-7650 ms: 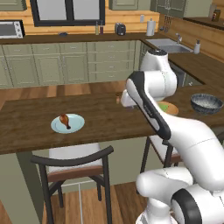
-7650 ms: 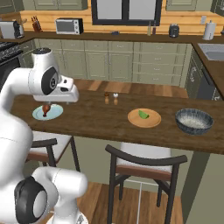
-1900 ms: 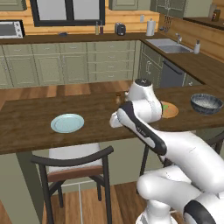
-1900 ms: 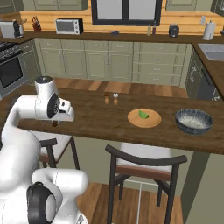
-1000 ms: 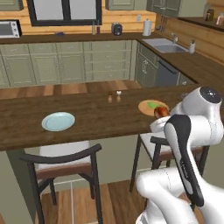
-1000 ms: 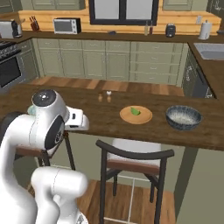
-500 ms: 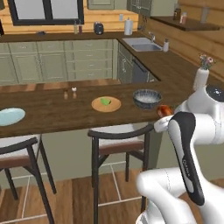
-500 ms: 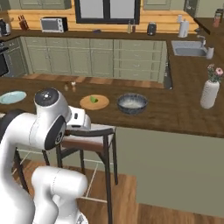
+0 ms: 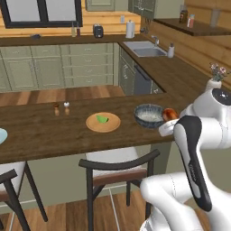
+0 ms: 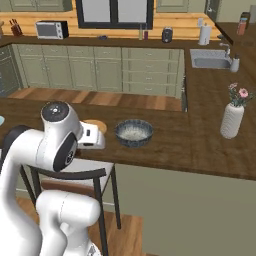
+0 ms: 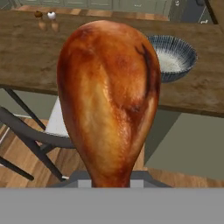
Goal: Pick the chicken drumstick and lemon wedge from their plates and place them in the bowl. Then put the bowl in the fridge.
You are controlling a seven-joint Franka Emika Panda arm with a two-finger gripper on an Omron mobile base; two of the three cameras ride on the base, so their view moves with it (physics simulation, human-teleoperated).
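Step in hand: carrying the chicken drumstick (image 11: pixel 109 100) to the bowl (image 9: pixel 149 115); judged the first of the two transfers, with the drop not yet made.
Jaws: nearly closed on the drumstick's thin bone end; fingertips themselves hidden under the meat in the hand view, so the grip was read from the drumstick standing plump end up right before the camera.
Drumstick: off the counter (image 9: pixel 54 131), held in the air just beside the bowl's rim on the robot's side; seen as a reddish lump (image 9: pixel 169 113) next to the bowl in the left base view.
Bowl: upright on the counter, pale inside showing, nothing in it as far as could be told.
Lemon wedge: the lemon wedge (image 9: pixel 102 119) lay on the tan wooden plate (image 9: pixel 110 126), near the bowl and to its left in the left base view; not yet taken.
Blue plate: a sliver of pale blue plate (image 9: pixel 2 135) at the counter's far end, well apart from the bowl, bare where visible.
Fridge: not identified.
Next move, judged: bring the drumstick forward over the bowl's opening, lower it inside the rim, then part the jaws; the held piece is close to the rim, so clearance over it matters.
Risk, judged: releasing short of the rim would drop it on the counter edge or the chair (image 9: pixel 119 164) below.
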